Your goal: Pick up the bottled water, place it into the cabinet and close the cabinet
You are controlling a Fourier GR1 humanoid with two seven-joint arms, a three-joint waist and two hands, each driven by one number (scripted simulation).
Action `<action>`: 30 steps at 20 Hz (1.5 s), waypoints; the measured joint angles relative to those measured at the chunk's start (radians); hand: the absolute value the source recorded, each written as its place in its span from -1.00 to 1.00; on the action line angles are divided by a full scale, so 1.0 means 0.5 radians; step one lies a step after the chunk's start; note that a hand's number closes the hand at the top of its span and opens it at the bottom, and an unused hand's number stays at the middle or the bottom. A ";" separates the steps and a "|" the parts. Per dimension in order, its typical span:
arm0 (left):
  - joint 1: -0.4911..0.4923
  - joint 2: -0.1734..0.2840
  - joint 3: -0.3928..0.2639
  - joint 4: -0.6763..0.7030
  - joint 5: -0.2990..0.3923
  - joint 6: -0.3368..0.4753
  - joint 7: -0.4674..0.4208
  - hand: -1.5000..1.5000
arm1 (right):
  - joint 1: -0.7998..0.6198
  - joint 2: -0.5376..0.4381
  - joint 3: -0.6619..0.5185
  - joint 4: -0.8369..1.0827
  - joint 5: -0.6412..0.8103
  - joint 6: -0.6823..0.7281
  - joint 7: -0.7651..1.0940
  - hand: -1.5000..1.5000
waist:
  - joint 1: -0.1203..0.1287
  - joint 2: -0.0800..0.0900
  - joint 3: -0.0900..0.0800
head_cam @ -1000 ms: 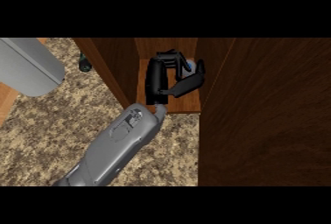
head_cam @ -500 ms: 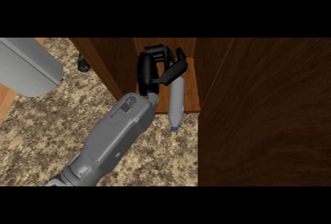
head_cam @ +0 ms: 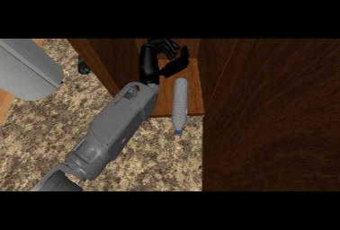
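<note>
Inside the cabinet [head_cam: 119, 58], left hand [head_cam: 159, 58] now spread, off bottled water [head_cam: 179, 103] lying released; door unclosed.

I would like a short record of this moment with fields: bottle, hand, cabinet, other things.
bottle: water bottle lies on its side on the cabinet shelf, cap end sticking out past the shelf edge over the counter
hand: one hand inside the cabinet, left of the bottle, fingers relaxed, not holding it
cabinet: cabinet open, door at the right
other things: grey object at the upper left
</note>
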 measured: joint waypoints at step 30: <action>-0.032 -0.018 0.043 -0.064 0.181 -0.509 -0.154 -1.00 | -0.098 0.021 0.058 -0.015 -0.055 -0.040 0.125 -1.00 | 0.058 -0.029 -0.001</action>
